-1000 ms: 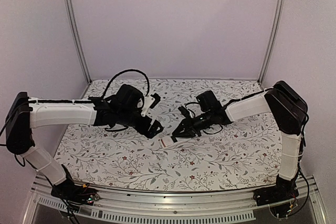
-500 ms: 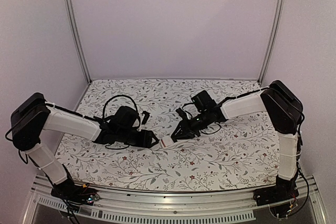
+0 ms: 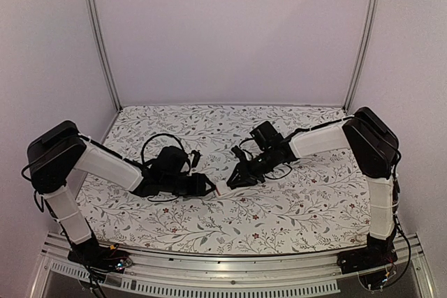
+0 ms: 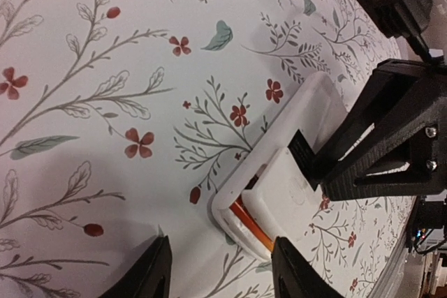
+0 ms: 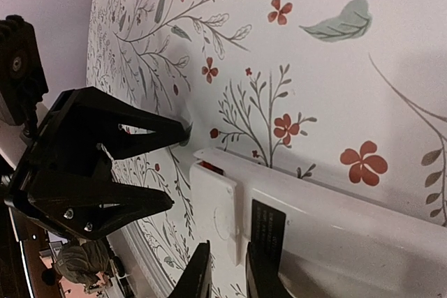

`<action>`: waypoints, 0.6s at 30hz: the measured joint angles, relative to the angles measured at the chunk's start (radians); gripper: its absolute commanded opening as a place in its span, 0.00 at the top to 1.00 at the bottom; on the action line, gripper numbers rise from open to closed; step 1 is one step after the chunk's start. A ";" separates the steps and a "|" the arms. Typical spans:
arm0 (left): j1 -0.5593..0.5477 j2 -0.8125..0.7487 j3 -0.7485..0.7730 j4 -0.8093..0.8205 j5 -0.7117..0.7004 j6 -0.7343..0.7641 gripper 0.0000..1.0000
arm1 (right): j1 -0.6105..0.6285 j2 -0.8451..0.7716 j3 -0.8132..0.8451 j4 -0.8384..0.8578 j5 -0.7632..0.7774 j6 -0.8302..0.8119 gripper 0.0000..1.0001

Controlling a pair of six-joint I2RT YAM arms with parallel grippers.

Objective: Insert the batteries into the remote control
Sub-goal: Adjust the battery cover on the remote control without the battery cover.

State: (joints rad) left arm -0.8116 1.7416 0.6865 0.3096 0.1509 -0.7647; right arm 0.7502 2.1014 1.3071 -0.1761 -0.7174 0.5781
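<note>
The remote control (image 4: 311, 113) lies flat on the worktop (image 4: 105, 68), one end just ahead of the left tool (image 4: 222, 259), which is half open and empty. The right tool (image 5: 229, 259), nearly closed, touches its back.

The left arm (image 3: 105, 165) and right arm (image 3: 318, 141) stretch low and inward, their tips nearly meeting. The left gripper (image 3: 207, 187) has its fingers half apart. The right gripper (image 3: 234, 179) touches the remote control (image 4: 314, 113).
</note>
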 measured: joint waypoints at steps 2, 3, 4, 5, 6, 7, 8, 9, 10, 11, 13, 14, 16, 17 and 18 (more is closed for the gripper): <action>0.000 0.006 -0.006 0.023 0.003 -0.012 0.54 | 0.003 0.003 0.005 -0.004 0.002 -0.001 0.84; 0.000 0.008 -0.010 0.032 0.005 -0.015 0.55 | 0.003 0.005 0.008 -0.007 0.002 -0.001 0.84; 0.000 0.011 -0.014 0.043 0.007 -0.021 0.56 | 0.005 0.006 0.010 -0.008 0.002 -0.002 0.84; 0.000 0.011 -0.018 0.052 0.010 -0.025 0.57 | 0.006 0.007 0.011 -0.008 0.003 -0.003 0.85; 0.000 0.012 -0.020 0.058 0.014 -0.030 0.57 | 0.006 0.008 0.011 -0.009 0.003 -0.003 0.85; 0.000 0.013 -0.022 0.067 0.018 -0.033 0.57 | 0.007 0.009 0.011 -0.011 0.003 -0.003 0.85; 0.000 0.015 -0.023 0.074 0.021 -0.035 0.58 | 0.008 0.010 0.011 -0.012 0.003 -0.003 0.85; 0.000 0.016 -0.024 0.081 0.023 -0.038 0.58 | 0.008 0.011 0.011 -0.012 0.003 -0.003 0.85; 0.000 0.019 -0.024 0.087 0.026 -0.040 0.59 | 0.009 0.011 0.013 -0.013 0.003 -0.003 0.86; 0.000 0.021 -0.024 0.095 0.027 -0.042 0.59 | 0.010 0.013 0.015 -0.014 0.004 -0.003 0.86; 0.000 0.025 -0.026 0.103 0.032 -0.046 0.60 | 0.011 0.013 0.016 -0.015 0.005 -0.003 0.86; 0.000 0.026 -0.026 0.106 0.034 -0.049 0.60 | 0.012 0.013 0.016 -0.016 0.005 -0.003 0.86; 0.000 0.026 -0.027 0.111 0.039 -0.051 0.61 | 0.013 0.013 0.016 -0.017 0.005 -0.003 0.87; 0.000 0.026 -0.027 0.115 0.042 -0.051 0.61 | 0.014 0.013 0.016 -0.018 0.005 -0.004 0.87; 0.000 0.026 -0.027 0.118 0.043 -0.052 0.61 | 0.014 0.013 0.018 -0.019 0.005 -0.004 0.87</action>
State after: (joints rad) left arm -0.8112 1.7679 0.6590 0.4274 0.1944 -0.8169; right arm 0.7643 2.1147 1.3247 -0.1947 -0.7120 0.5743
